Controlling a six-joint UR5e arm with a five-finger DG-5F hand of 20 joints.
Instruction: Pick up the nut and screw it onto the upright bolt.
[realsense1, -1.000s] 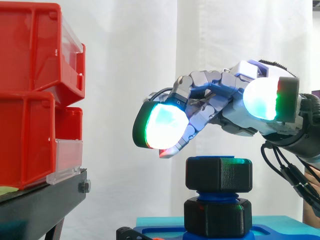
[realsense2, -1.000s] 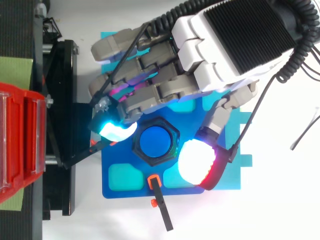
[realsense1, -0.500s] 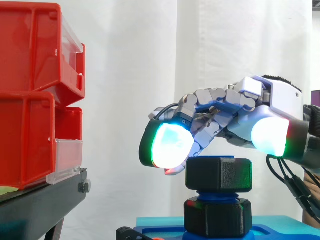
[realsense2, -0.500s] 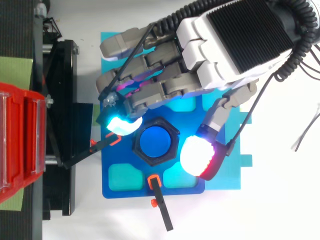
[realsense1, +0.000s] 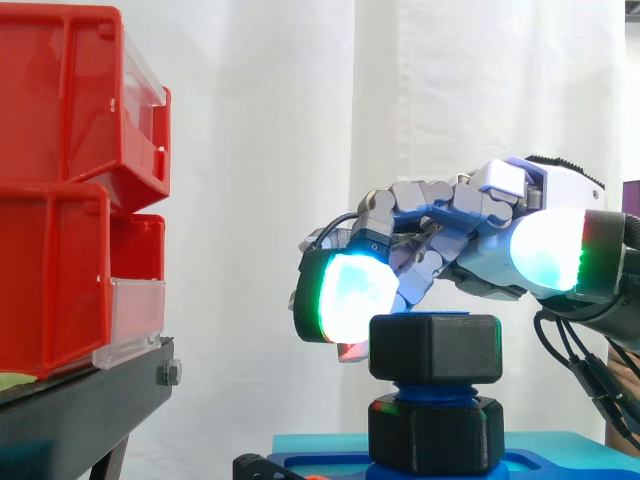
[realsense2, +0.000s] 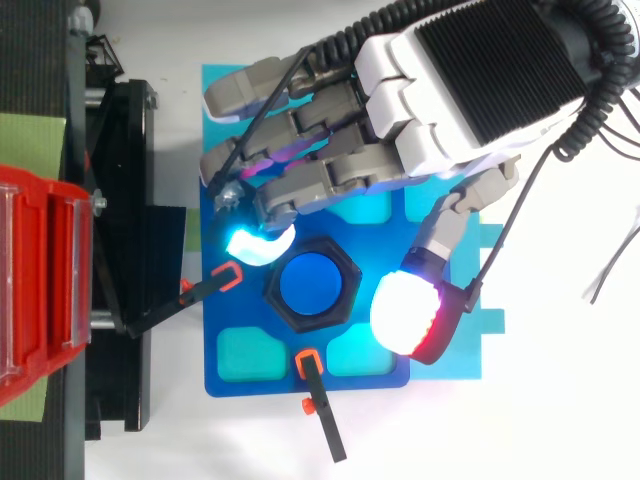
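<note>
Above the blue fixture plate (realsense2: 232, 300), the black nut (realsense1: 437, 347) sits atop the upright blue bolt (realsense2: 310, 283). The hand (realsense2: 470, 90) hovers over it, fingers loosely bent and spread, gripping nothing. One glowing fingertip (realsense1: 355, 295) hangs just beside the nut, possibly touching it.

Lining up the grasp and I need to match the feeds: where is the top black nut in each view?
Side view: the top nut sits low, right of centre, above a second black nut.
Top view: it is the black hexagonal ring just below centre.
Shared landmark: the blue bolt, which the ring surrounds.
</note>
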